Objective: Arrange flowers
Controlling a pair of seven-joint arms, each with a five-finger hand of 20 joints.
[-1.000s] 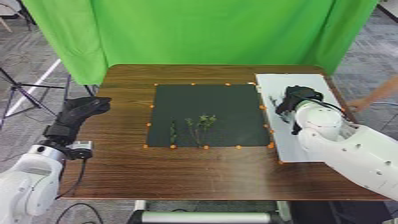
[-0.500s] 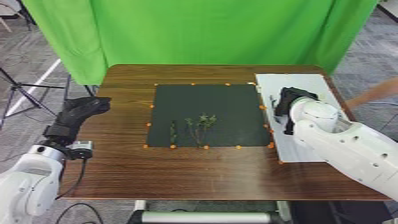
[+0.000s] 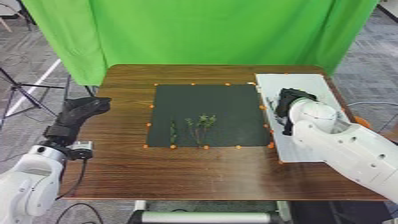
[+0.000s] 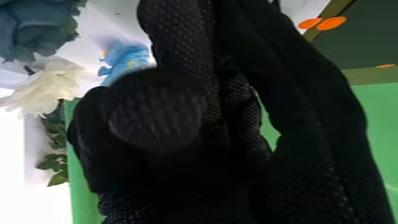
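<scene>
In the head view my right hand is over the white board, my left hand by the table's left edge, green sprigs on the dark mat, and in the right wrist view a white flower and a blue flower lie beyond my glove, though I can't tell either hand's grip.

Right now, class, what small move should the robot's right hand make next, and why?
Probably secure one flower stem before lifting: the right hand is over the white board, and the white flower and bright blue flower are close by it, while greenery lies on the dark mat, awaiting blooms. I cannot tell whether a stem is held.
</scene>
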